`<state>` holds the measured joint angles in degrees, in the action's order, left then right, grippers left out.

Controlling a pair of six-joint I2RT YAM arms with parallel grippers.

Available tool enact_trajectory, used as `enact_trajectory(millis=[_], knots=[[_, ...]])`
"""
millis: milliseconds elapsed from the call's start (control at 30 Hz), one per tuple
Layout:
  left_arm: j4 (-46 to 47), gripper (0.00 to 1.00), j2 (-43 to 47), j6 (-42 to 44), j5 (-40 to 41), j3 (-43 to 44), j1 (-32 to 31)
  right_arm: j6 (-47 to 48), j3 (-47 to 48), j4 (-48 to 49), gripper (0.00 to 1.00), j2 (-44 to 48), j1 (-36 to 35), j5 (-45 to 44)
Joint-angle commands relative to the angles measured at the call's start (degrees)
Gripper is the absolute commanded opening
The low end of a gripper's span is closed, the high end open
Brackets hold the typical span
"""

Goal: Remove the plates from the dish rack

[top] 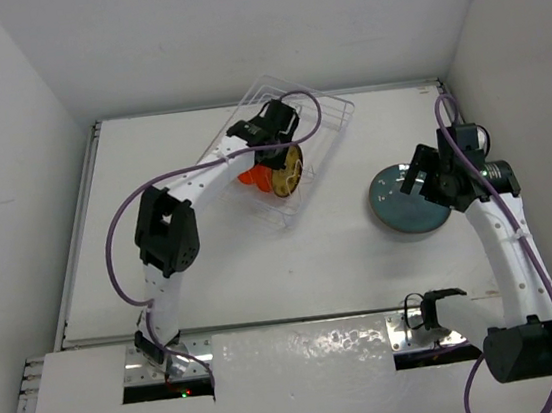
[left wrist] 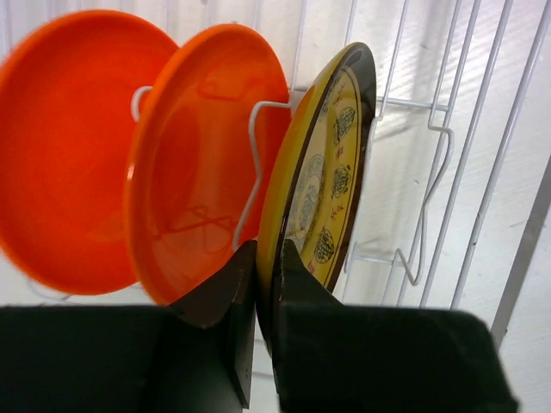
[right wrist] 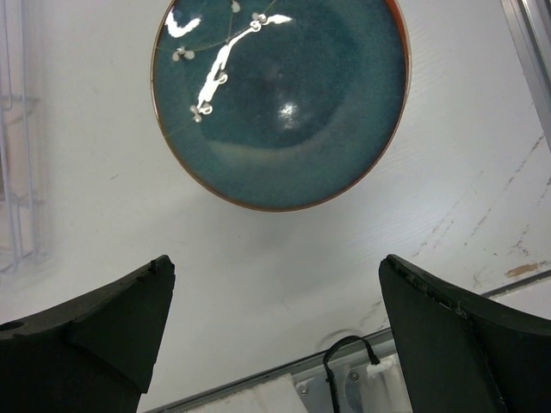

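White table (top: pixel 262 259); left gripper (left wrist: pixel 265 262) clamps yellow plate (left wrist: pixel 323 172) in rack (left wrist: pixel 448 129).

From the left wrist, we lose the lower rim of the yellow plate (left wrist: pixel 323 172) between the jaws of the left gripper (left wrist: pixel 267 254), and the far orange plate (left wrist: pixel 65 146) runs off the left edge. From above, the left arm (top: pixel 202 180) covers part of the plates in the rack (top: pixel 331 119). The right wrist view clips the teal plate (right wrist: pixel 280 112) at its top edge.

Three plates racked, one out.
Two orange plates (left wrist: pixel 198 163) and a yellow patterned plate (left wrist: pixel 323 172) stand upright in the dish rack (top: pixel 322 125); a teal plate (right wrist: pixel 280 99) lies flat, well apart.
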<state>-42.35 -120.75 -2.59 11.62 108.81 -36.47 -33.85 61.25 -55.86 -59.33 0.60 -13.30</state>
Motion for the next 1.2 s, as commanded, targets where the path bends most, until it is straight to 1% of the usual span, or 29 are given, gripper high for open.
enact_trajectory(millis=[0,100,133,167,233,267,300,333,367,400,433,467,500,533,600,633,667,733,767,833,867,900,933,967,1000,1033,1067,1100,1167], knots=[[-4.5,0.00,3.7,-1.9,7.4,4.7,0.7,0.6,2.9,0.6,0.99,0.1,-0.2,2.3],[-6.1,0.00,7.3,1.5,8.9,6.6,0.6,-0.3,3.3,2.7,0.99,0.0,-0.2,7.0],[-6.1,0.00,9.7,2.2,8.9,6.7,0.7,-0.5,2.9,5.4,0.99,0.1,-0.2,9.0],[-5.6,0.00,11.1,2.3,9.0,6.2,0.7,-1.0,2.4,7.2,0.99,0.1,-0.2,13.4],[-5.4,0.00,14.6,2.3,7.6,6.5,0.7,-1.3,-0.4,17.3,0.99,0.4,-0.2,21.6],[-5.2,0.00,15.8,2.3,6.2,6.7,0.7,-2.3,-2.0,21.9,0.99,0.4,-0.2,31.9],[-5.0,0.00,16.9,2.3,4.1,6.8,0.7,-3.7,-4.7,32.5,0.99,0.3,-0.2,37.4],[-5.0,0.00,18.4,1.9,-1.4,7.8,0.8,-7.9,-5.9,38.0,0.99,-0.8,-0.2,42.1],[-4.9,0.00,19.1,1.2,-4.6,8.3,0.9,-9.5,-6.5,41.9,0.99,-1.4,-0.2,46.7],[-4.7,0.00,19.8,0.2,-8.0,8.5,0.9,-10.4,-6.4,46.7,0.99,-2.2,-1.6,47.5],[-3.4,0.00,20.9,-2.1,-16.8,8.0,1.0,-10.8,-6.1,48.6,0.99,-2.9,-1.7,48.2],[-1.6,0.00,21.9,-3.5,-22.0,6.7,1.6,-10.1,-5.6,49.5,0.99,-4.6,-1.7,48.7],[0.4,0.00,22.7,-4.9,-26.4,4.9,1.8,-9.6,-4.3,50.8,0.99,-5.4,-1.7,49.9],[6.0,0.00,24.8,-8.6,-34.6,-0.1,2.1,-9.8,-4.0,52.2,0.99,-6.3,-1.7,50.9],[11.8,0.00,27.4,-14.0,-41.6,-7.3,2.5,-12.3,-3.6,57.8,0.98,-8.5,-1.7,54.6],[17.0,0.00,27.9,-15.7,-46.3,-9.6,2.5,-12.8,-3.6,59.2,0.98,-9.3,-1.7,55.2],[19.0,0.00,28.6,-18.1,-48.3,-11.2,2.6,-12.9,-3.3,60.1,0.95,-9.5,-1.8,55.4],[24.6,0.00,29.3,-20.6,-52.3,-15.5,2.7,-12.2,-3.1,59.3,0.85,-10.3,-1.9,55.7],[26.9,0.00,30.0,-21.9,-53.6,-16.8,2.8,-12.2,-3.7,59.8,0.60,-10.9,-1.9,56.1],[32.1,0.00,30.3,-25.3,-55.9,-20.1,3.2,-13.3,-5.4,61.8,0.25,-10.6,-2.2,56.7],[32.6,0.01,30.2,-26.0,-55.8,-20.6,3.4,-14.0,-7.6,63.8,0.13,-9.8,-2.3,56.8],[32.2,0.07,29.7,-26.4,-55.2,-20.9,3.7,-14.7,-8.5,64.1,0.00,-9.3,-2.4,57.0],[31.9,0.28,29.4,-26.4,-54.8,-21.0,4.2,-14.5,-9.2,63.9,0.00,-8.9,-2.4,57.3],[31.1,0.40,29.3,-26.2,-53.7,-21.0,4.5,-14.3,-11.0,63.5,0.00,-8.4,-2.4,57.4],[28.6,0.60,29.1,-25.9,-48.9,-20.8,4.9,-12.9,-11.8,62.5,0.00,-7.3,-2.4,57.2],[25.5,0.99,28.9,-25.2,-44.8,-19.9,5.8,-11.2,-12.3,59.9,0.00,-6.7,-2.4,55.2],[21.0,1.00,27.9,-24.1,-38.9,-18.4,6.1,-9.1,-12.9,51.8,0.00,-6.2,-2.4,52.6],[11.9,1.00,27.2,-20.9,-26.2,-13.6,6.4,-5.5,-13.5,48.3,0.00,-5.1,-2.4,49.9],[4.7,1.00,25.7,-18.2,-12.8,-8.0,6.5,-3.7,-17.5,42.4,0.00,-4.5,-2.4,45.2]])
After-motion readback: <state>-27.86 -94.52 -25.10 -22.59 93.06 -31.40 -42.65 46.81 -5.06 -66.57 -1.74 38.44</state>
